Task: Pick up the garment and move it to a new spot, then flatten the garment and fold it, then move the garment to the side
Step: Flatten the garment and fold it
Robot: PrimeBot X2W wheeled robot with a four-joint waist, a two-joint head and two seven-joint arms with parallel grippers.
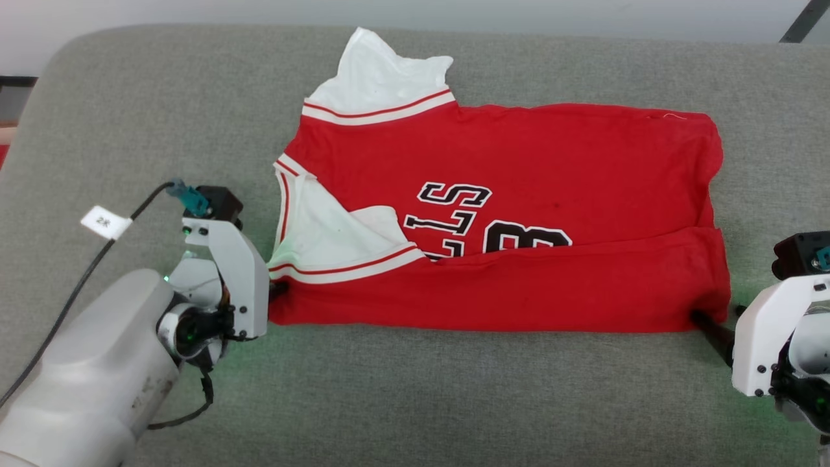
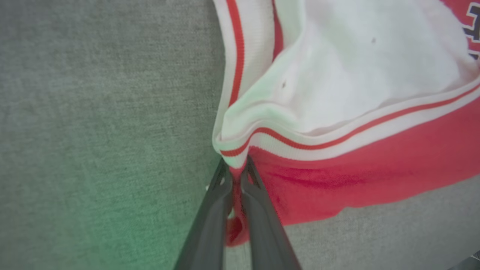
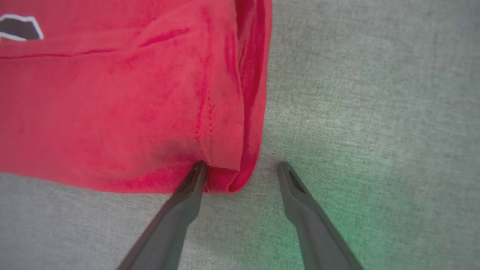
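The red garment (image 1: 506, 220) lies spread across the grey surface, its near long edge folded over the lettering. White inside and striped trim show at its left end (image 2: 337, 75). My left gripper (image 2: 235, 176) is shut on the garment's near left corner, red cloth pinched between the fingers. In the head view that gripper (image 1: 275, 292) sits at the corner, mostly behind its wrist. My right gripper (image 3: 242, 174) stands open at the near right corner (image 3: 225, 176); one finger touches the red hem, the other rests on bare grey fabric. It shows in the head view too (image 1: 713, 324).
The grey padded surface (image 1: 415, 389) stretches wide in front of and behind the garment. A black cable with a white tag (image 1: 106, 222) runs along my left forearm. A dark bar (image 1: 807, 19) crosses the top right corner beyond the surface.
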